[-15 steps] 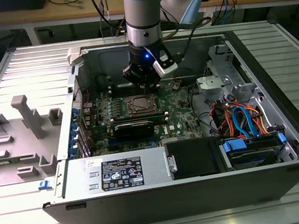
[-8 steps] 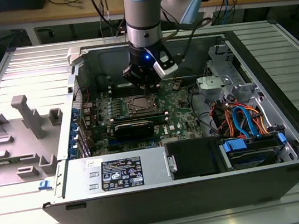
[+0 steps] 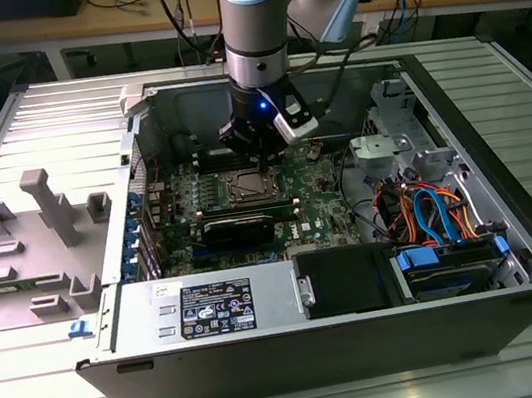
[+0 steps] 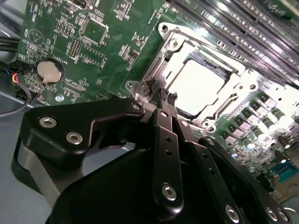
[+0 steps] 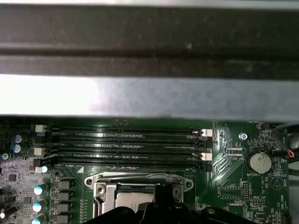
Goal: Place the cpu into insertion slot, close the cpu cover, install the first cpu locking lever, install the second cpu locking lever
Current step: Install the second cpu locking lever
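Inside the open computer case (image 3: 458, 145), the arm hangs straight down over the green motherboard (image 3: 320, 191), with the end effector (image 3: 256, 145) just above the insertion slot (image 3: 249, 186) in the exterior view. In the second wrist view the end effector (image 4: 168, 95) has its two dark fingers (image 4: 164, 135) drawn tight together, tips meeting at the near edge of the insertion slot (image 4: 161, 74), and nothing is held between them.

The cpu (image 4: 198, 86) already lies flat in the slot, its pale metal top glaring under the light. The cpu cover (image 4: 236, 91) appears to lie down over it, the chip showing through the square window, though the glare makes it hard to be sure that the frame is fully seated. In the first wrist view the cpu (image 5: 133, 198) and the cover's silvery rim (image 5: 140, 179) sit just below the rows of memory slots (image 5: 126, 144), with a coin battery (image 5: 258, 162) off to one side.

So placing looks done and closing the cover probably done. Whether either locking lever is latched cannot be made out; the fingertips rest at a corner of the frame where a lever may run, so the lever steps are judged to be in hand or remaining.
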`<state>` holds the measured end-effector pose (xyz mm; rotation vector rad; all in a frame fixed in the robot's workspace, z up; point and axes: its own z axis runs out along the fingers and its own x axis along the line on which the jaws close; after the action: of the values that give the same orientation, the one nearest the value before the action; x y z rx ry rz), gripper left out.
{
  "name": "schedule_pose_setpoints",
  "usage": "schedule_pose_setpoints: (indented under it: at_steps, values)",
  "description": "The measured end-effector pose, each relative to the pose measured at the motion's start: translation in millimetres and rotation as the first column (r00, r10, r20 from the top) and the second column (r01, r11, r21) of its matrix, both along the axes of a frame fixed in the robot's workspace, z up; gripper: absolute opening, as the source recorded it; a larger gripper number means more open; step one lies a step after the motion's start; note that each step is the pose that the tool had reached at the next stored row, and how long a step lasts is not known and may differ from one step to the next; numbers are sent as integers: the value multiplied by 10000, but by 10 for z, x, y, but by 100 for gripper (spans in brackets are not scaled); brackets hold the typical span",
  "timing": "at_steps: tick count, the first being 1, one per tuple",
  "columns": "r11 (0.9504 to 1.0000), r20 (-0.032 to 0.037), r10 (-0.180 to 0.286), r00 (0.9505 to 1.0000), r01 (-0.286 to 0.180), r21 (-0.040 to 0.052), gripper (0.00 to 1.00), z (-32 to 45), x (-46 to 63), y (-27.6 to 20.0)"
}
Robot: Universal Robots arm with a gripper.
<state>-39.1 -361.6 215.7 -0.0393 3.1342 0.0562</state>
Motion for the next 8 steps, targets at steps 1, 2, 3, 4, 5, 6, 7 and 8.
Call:
schedule_pose_setpoints:
  at_steps: [1, 2, 3, 4, 5, 6, 7, 8]
  values:
    - [10000, 0, 0, 10000, 0, 0, 11, 0, 0, -15]
    - [10000, 0, -1, 10000, 1, 0, 11, 0, 0, -21]
    - [10000, 0, -1, 10000, 1, -2, 11, 0, 0, -24]
    - [10000, -1, 0, 10000, 0, -3, 11, 2, 0, -26]
    - [10000, -1, 0, 10000, 0, -4, 11, 5, 0, -29]
    - [10000, 0, 0, 10000, 0, -2, 11, 9, 0, -31]
    - [10000, 0, -1, 10000, 1, -2, 11, 15, 0, -33]
    - [10000, 0, -1, 10000, 1, -2, 11, 19, 0, -34]
